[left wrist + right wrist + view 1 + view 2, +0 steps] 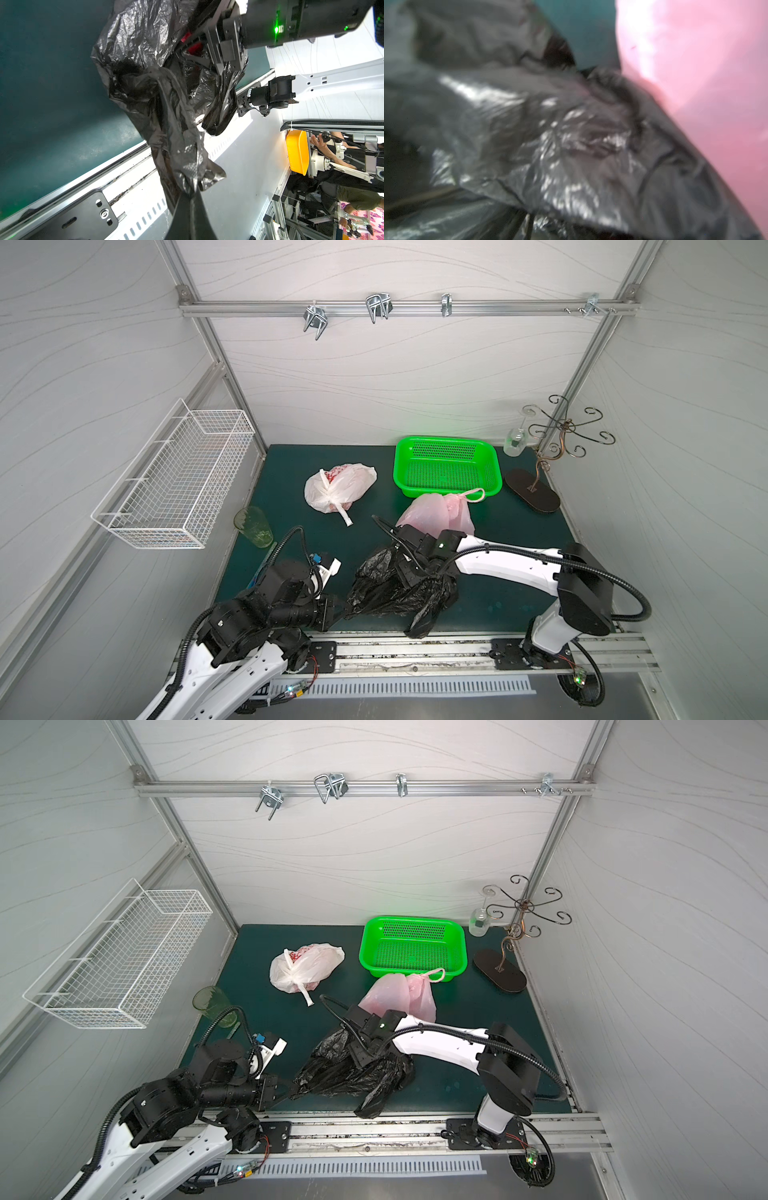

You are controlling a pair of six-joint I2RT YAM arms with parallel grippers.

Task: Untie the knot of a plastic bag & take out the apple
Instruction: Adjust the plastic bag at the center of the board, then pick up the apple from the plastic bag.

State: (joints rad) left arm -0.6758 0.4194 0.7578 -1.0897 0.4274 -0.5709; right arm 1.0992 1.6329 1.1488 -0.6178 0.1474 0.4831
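A crumpled black plastic bag [395, 593] [345, 1073] lies at the front middle of the green mat. My left gripper [338, 612] [192, 195] is shut on a stretched flap of the bag at its left end. My right gripper [405, 576] [187, 41] reaches down into the bag's mouth with its jaws standing apart. Between them, in the left wrist view, shows a patch of red, the apple [195, 47], mostly hidden by the plastic. The right wrist view is blurred and shows the black bag [550, 135], part of the pink bag and a bit of the mat. No knot is visible.
A pink bag [436, 512] lies just behind the right gripper, and a knotted white bag [338, 487] lies further back left. A green basket [446, 464] stands at the back. A green cup [253, 526], a wire basket [174, 481] and a hook stand [536, 489] are at the sides.
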